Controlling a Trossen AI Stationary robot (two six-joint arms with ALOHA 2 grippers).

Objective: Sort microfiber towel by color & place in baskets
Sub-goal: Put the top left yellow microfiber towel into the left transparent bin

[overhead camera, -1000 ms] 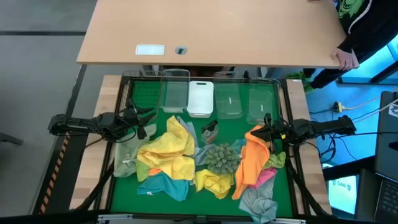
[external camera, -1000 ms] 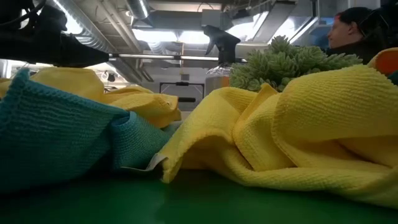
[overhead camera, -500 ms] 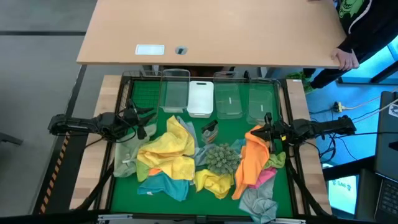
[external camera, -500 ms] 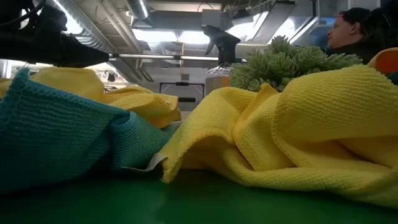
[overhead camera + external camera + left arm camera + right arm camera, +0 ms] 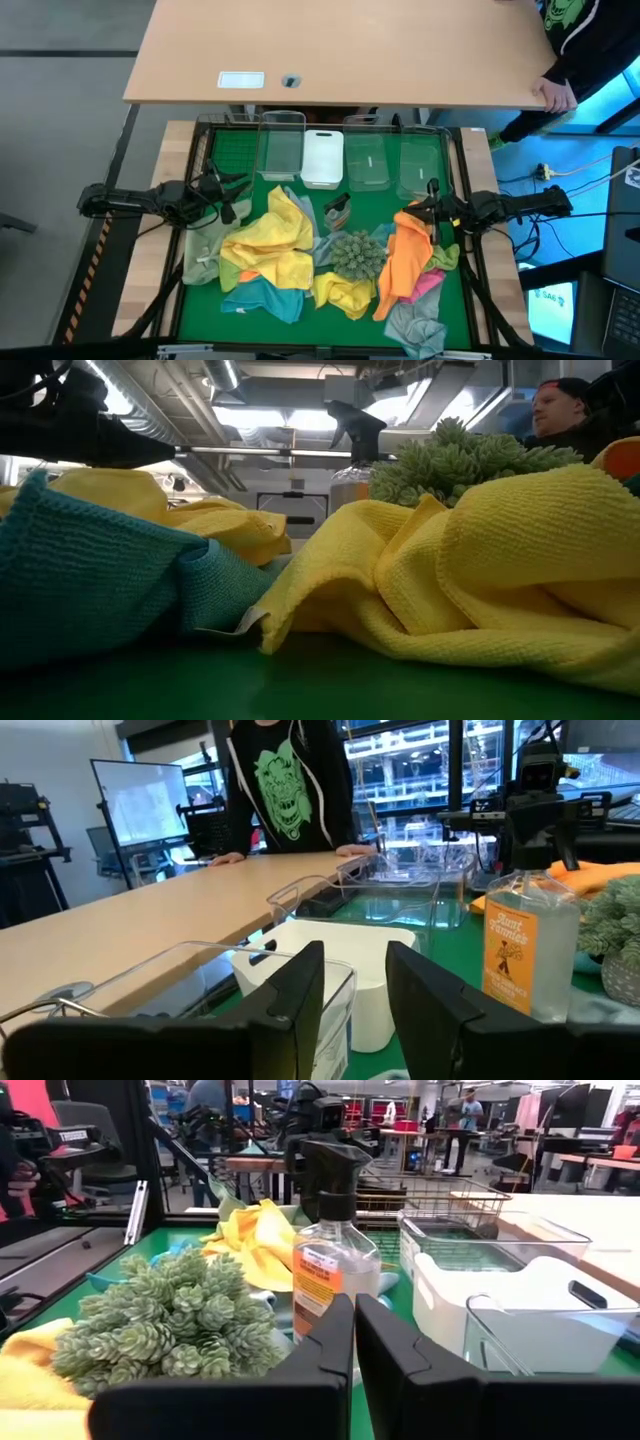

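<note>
The right gripper is hanging near the right edge of the green mat, its fingers pressed almost together and holding nothing, above the orange towel, which is lying on the mat toward the front edge in a long strip. Judging from that position, the coming move is turning on one relation: the baskets are standing in a row along the back edge, lying straight beyond the gripper, with the clear bin at the row's right end nearest to it. The towel's long axis is running front to back, so it is already pointing toward that bin, and a short carry toward the back edge looks sufficient. The left gripper is waiting near the left edge, its fingers standing apart with nothing between them, beside the heap of yellow towels. It is lying farther from the orange towel and from the right-hand bins, so the right arm seems better placed. The spray bottle and the spiky green plant are sitting mid-mat, off that line.
</note>
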